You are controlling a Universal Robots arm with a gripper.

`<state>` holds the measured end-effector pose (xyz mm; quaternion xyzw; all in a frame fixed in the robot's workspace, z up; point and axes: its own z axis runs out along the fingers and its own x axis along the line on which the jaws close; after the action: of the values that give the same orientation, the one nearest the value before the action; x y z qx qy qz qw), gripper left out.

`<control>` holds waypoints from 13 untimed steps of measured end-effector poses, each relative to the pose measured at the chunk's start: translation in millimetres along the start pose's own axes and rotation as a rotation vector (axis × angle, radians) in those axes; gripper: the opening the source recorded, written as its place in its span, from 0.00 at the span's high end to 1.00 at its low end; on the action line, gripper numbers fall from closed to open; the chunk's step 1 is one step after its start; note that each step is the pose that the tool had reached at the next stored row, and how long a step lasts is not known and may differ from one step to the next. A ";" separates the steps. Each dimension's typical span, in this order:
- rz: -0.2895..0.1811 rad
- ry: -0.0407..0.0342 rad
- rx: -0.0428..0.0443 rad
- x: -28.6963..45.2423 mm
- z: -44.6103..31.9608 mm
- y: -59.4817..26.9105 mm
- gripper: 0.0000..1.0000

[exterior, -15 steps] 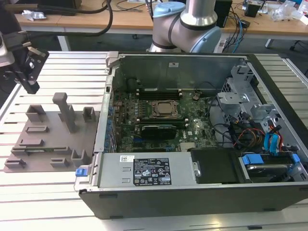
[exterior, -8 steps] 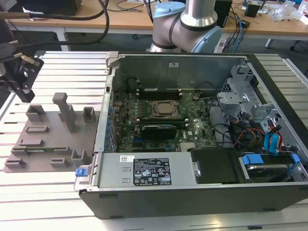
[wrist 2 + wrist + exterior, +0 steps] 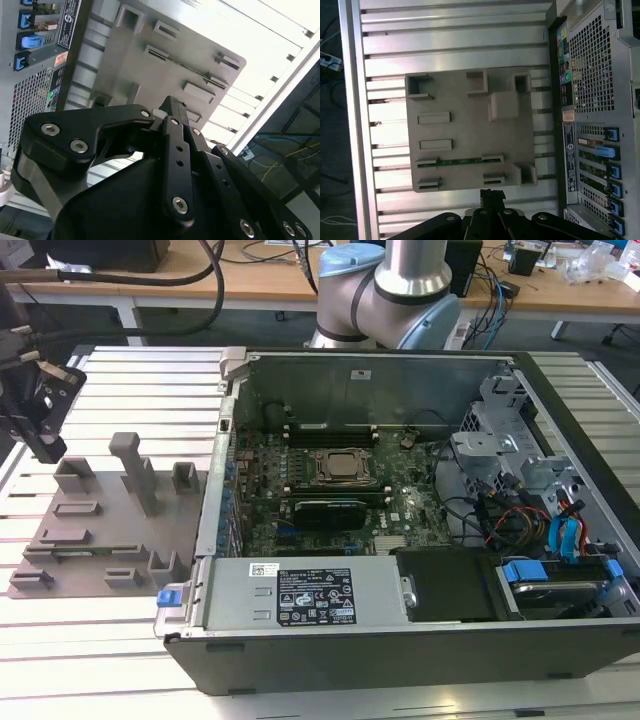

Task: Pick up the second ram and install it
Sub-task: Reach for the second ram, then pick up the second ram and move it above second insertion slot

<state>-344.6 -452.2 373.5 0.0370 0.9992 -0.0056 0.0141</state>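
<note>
- Gripper (image 3: 492,192) is closest to the lens in both wrist views; its tips are pressed together with nothing between them.
- Second ram (image 3: 460,161) stands on edge on the grey fixture plate (image 3: 465,105), a thin green strip spanning two grey end holders.
- Gripper hangs over the plate edge nearest that strip, clear of it.
- Plate sits on the slatted table (image 3: 450,30), just beside the open PC case (image 3: 400,590), on the exterior view's left.
</note>
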 end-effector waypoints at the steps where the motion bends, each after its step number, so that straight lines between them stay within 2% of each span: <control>1: -0.001 0.0000 -0.0009 0.2 0.4 1.4 0.90; 4: -0.043 -0.0004 -0.0023 0.7 1.0 4.5 0.90; 13: -0.050 -0.0004 -0.0024 0.8 1.0 4.6 0.90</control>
<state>-345.0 -447.6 372.5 0.0121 0.9998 -0.0048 0.0142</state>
